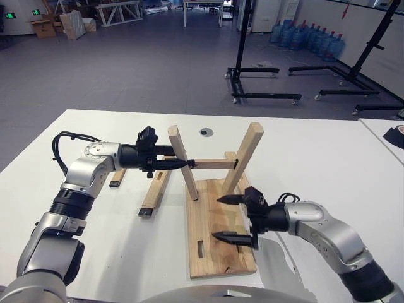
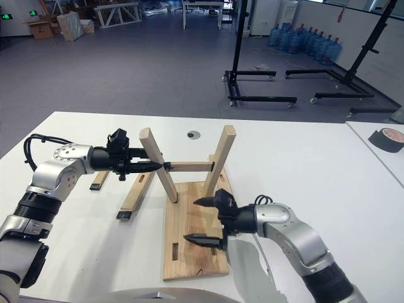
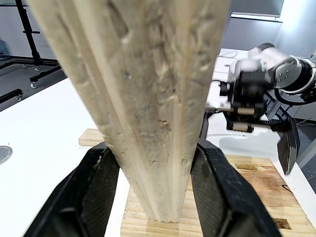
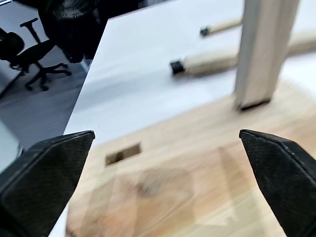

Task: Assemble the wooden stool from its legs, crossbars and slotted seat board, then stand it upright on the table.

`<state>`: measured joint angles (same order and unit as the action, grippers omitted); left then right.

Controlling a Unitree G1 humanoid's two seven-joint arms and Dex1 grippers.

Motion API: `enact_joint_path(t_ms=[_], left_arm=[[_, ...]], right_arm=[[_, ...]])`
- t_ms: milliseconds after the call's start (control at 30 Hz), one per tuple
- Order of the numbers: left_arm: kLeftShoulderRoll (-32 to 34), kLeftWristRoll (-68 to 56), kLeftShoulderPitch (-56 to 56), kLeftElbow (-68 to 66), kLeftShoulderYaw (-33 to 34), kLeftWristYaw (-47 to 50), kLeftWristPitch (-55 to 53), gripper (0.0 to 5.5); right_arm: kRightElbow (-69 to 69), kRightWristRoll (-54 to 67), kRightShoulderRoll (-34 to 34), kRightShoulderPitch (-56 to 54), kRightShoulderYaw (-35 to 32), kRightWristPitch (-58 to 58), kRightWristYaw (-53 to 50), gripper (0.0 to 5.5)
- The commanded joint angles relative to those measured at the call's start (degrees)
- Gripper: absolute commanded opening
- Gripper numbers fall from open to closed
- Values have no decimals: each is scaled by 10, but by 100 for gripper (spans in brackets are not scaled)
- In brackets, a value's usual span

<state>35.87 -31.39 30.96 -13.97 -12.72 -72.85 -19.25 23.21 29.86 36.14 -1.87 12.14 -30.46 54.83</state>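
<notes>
The slotted seat board (image 1: 208,252) lies flat on the white table (image 1: 328,164). Two legs stand on its far end, leaning apart: the left leg (image 1: 182,158) and the right leg (image 1: 245,154), joined by a crossbar (image 1: 213,164). My left gripper (image 1: 184,163) is shut on the left leg about halfway up; in the left wrist view its fingers (image 3: 98,187) press both sides of that leg (image 3: 148,89). My right gripper (image 1: 216,218) hovers open just above the board, near the right leg's foot, holding nothing. Its open fingers (image 4: 44,168) frame the board (image 4: 173,187).
A loose leg (image 1: 153,192) and a shorter wooden piece (image 1: 117,178) lie on the table left of the board. A round hole (image 1: 206,132) sits in the table behind the legs. A tape roll (image 2: 386,139) rests on the neighbouring table at right.
</notes>
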Motion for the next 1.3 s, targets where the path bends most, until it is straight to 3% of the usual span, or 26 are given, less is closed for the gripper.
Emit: enact_joint_path(t_ms=[33, 200, 400, 467, 567, 633, 800, 1300], left_arm=[[24, 192, -145, -53, -184, 49, -50, 202], [31, 197, -145, -46, -193, 47, -50, 202], [35, 194, -144, -40, -196, 50, -51, 202], [35, 196, -141, -38, -197, 54, -48, 202], [36, 196, -144, -15, -198, 65, -49, 202], [38, 191, -150, 1, -197, 71, -53, 202], [45, 184, -162, 25, -194, 95, -53, 202], [51, 139, -179, 106, -165, 144, -60, 202]], right_arm=[[66, -8, -47, -90, -54, 38, -78, 540], [73, -133, -112, -192, -42, 114, -210, 540], [-2, -418, -100, -251, 73, 202, -319, 540], [-35, -475, -93, -247, 120, 198, -309, 540], [-88, -532, -32, -199, 206, 143, -199, 540], [-89, -549, 6, -163, 241, 95, -131, 540], [-46, -530, 20, -137, 271, 45, -64, 540], [-54, -513, 13, -120, 273, 46, -76, 540]])
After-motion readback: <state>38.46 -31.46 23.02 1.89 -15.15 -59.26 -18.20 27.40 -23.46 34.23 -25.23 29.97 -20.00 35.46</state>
